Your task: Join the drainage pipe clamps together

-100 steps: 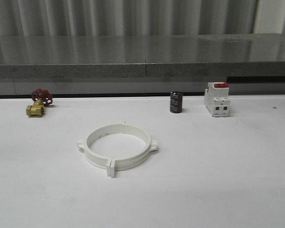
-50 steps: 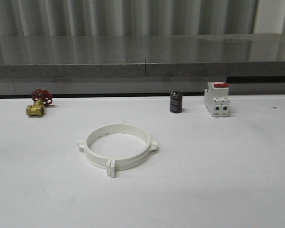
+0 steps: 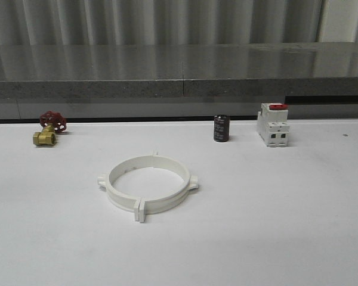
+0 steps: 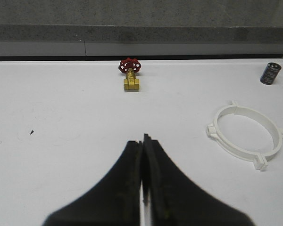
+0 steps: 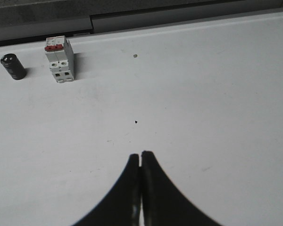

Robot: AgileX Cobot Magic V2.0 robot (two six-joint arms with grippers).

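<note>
The two drainage pipe clamps lie on the white table as one closed white ring, their end tabs meeting at the near and far sides. The same ring appears in the left wrist view, off to one side of my left gripper. That gripper is shut with nothing between its black fingers and hovers over bare table. My right gripper is also shut and empty, above bare table well away from the ring.
A brass valve with a red handwheel sits at the back left. A black capacitor and a white breaker with a red switch stand at the back right. A grey ledge runs behind the table.
</note>
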